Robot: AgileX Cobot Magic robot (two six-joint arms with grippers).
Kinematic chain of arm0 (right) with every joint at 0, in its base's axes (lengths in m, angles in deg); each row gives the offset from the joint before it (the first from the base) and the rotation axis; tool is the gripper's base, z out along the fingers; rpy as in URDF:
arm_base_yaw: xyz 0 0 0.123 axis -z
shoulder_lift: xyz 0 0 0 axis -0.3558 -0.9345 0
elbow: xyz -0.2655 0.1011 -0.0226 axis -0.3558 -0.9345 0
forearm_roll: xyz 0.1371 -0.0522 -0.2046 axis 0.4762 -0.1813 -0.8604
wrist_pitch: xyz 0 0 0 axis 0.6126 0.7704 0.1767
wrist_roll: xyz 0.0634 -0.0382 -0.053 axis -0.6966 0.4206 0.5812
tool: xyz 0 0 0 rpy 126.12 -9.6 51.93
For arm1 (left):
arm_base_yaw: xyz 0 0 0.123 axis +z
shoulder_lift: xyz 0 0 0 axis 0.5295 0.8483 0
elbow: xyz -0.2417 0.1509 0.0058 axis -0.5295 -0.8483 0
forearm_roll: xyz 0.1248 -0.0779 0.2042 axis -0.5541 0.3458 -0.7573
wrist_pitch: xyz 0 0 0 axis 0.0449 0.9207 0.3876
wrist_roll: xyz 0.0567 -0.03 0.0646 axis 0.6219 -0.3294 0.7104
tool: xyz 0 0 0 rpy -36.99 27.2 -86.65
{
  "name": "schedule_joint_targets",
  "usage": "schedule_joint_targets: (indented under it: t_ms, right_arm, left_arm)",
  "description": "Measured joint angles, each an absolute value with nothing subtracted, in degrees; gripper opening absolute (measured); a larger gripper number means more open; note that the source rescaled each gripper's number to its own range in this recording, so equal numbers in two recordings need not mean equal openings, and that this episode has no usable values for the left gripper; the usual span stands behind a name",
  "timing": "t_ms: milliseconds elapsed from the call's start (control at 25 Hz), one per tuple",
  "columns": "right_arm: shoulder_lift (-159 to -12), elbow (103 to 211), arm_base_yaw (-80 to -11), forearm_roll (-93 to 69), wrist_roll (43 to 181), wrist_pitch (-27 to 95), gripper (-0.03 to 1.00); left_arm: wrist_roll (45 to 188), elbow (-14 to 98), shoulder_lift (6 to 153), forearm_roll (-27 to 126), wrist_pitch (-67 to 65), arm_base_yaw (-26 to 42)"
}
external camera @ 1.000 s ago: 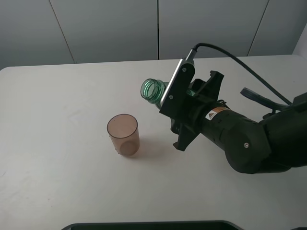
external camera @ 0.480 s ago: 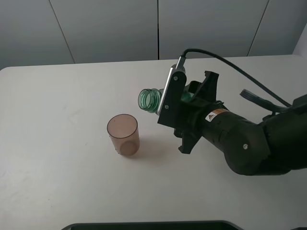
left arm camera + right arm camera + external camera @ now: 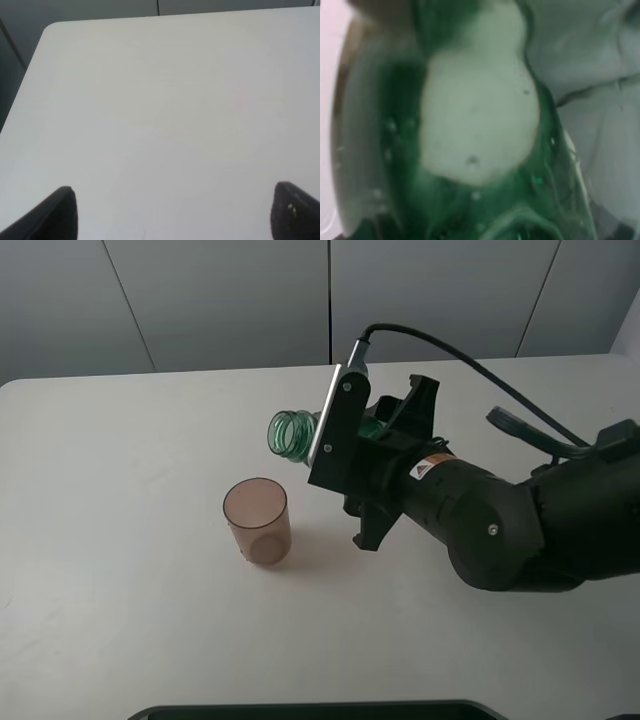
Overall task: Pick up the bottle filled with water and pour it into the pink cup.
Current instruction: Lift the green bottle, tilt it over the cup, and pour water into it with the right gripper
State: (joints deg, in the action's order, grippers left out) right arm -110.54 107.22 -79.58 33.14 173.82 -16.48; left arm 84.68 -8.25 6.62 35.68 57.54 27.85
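The green bottle (image 3: 290, 432) is held tilted in my right gripper (image 3: 375, 445), its open neck pointing left, above and to the right of the pink cup (image 3: 258, 521). The cup stands upright on the white table (image 3: 120, 570). The bottle body is mostly hidden behind the gripper and wrist camera plate. The right wrist view is filled by the blurred green bottle (image 3: 470, 130) at very close range. My left gripper (image 3: 172, 210) is open over bare table; only its two dark fingertips (image 3: 55, 215) show, and it is out of the exterior view.
A dark object edge (image 3: 310, 710) lies along the table's front edge. A black cable (image 3: 470, 360) arcs over the right arm. Grey wall panels stand behind the table.
My right gripper has carried the bottle left and slightly up, bringing its neck closer over the cup and tipping it more sideways. The cup has not moved.
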Motion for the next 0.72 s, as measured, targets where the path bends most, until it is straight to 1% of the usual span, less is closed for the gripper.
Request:
schedule_joint_targets:
  t_ms: [320, 480, 720]
  right_arm:
    - [-110.7, 107.8, -79.6, 34.9, 179.5, -15.5, 0.0]
    - [-113.0, 109.1, -79.6, 36.5, 182.3, -15.3, 0.0]
    - [-115.2, 110.3, -79.6, 37.5, 183.4, -14.9, 0.0]
  left_arm:
    - [84.7, -8.3, 6.6, 35.7, 57.5, 27.9]
    - [84.7, -8.3, 6.6, 35.7, 57.5, 27.9]
    - [84.7, -8.3, 6.6, 35.7, 57.5, 27.9]
